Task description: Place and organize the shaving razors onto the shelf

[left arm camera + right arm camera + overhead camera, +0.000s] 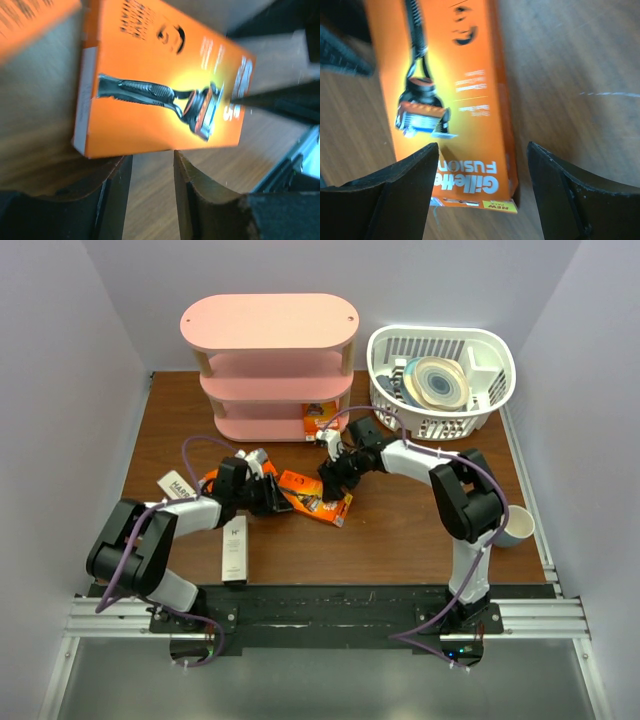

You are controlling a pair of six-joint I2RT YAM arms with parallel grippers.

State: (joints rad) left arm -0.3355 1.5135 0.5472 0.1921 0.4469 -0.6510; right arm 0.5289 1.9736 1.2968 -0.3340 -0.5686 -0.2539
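The pink shelf (270,325) stands at the back; one orange razor pack (322,418) stands on its bottom tier. A second orange pack (315,495) lies flat mid-table, also in the left wrist view (165,85) and the right wrist view (455,100). My left gripper (275,502) (150,157) is open and empty at that pack's left edge. My right gripper (328,485) (482,150) is open, its jaws straddling the pack's end without closing. A third orange pack (212,480) (30,20) lies partly under my left arm. Two whitish boxes (178,485) (234,550) lie at the left.
A white slatted basket (495,390) with round items stands at the back right. A mug (515,525) sits at the right table edge beside my right arm. White walls close in on three sides.
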